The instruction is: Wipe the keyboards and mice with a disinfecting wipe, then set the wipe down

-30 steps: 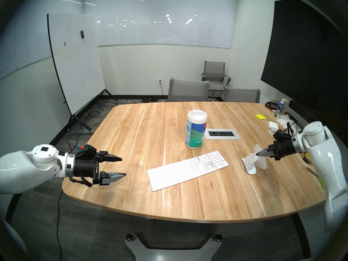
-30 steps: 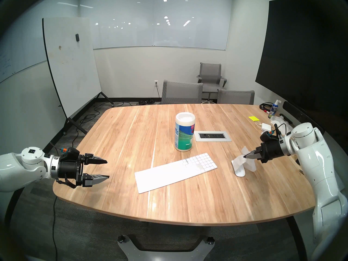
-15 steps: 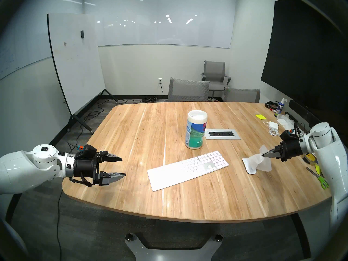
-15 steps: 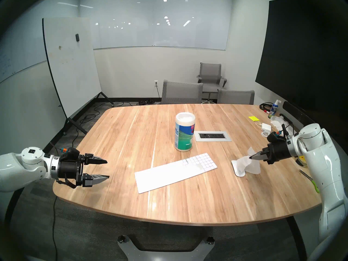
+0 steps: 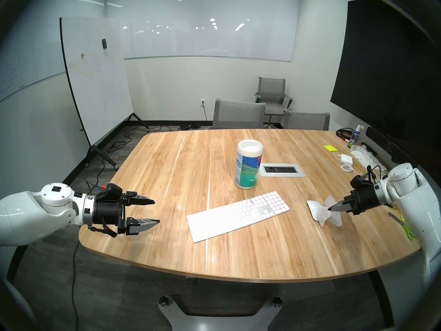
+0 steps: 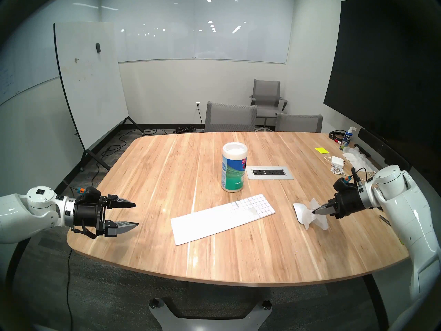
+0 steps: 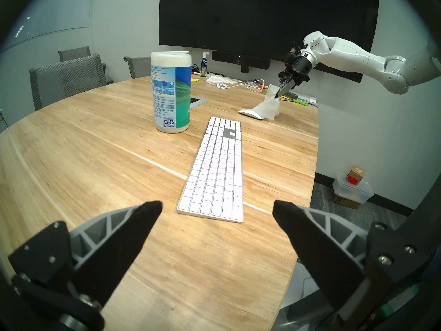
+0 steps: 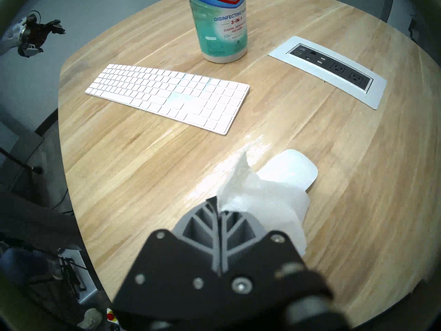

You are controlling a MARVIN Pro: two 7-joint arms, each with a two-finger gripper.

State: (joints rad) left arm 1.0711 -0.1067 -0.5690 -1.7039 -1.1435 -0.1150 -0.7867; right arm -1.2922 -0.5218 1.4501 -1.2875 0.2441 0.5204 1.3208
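Right gripper (image 5: 330, 208): you have it pinched tight on the wipe (image 5: 328, 212).
Left gripper (image 5: 156, 211): you hold it spread, empty.
Wipe: limp, likely damp; draped over the mouse's (image 5: 312, 205) near end.
Mouse: right of the keyboard (image 5: 238, 214); smooth, light, may skid.
Hold: keep pinching the bunched top.

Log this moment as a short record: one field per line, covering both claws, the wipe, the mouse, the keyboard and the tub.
right claw: shut on the wipe
left claw: open, empty, above the table's left edge
wipe: draped over the near part of the mouse
mouse: on the table, right of the keyboard
keyboard: flat, angled, nothing on it
tub: upright behind the keyboard, lid open
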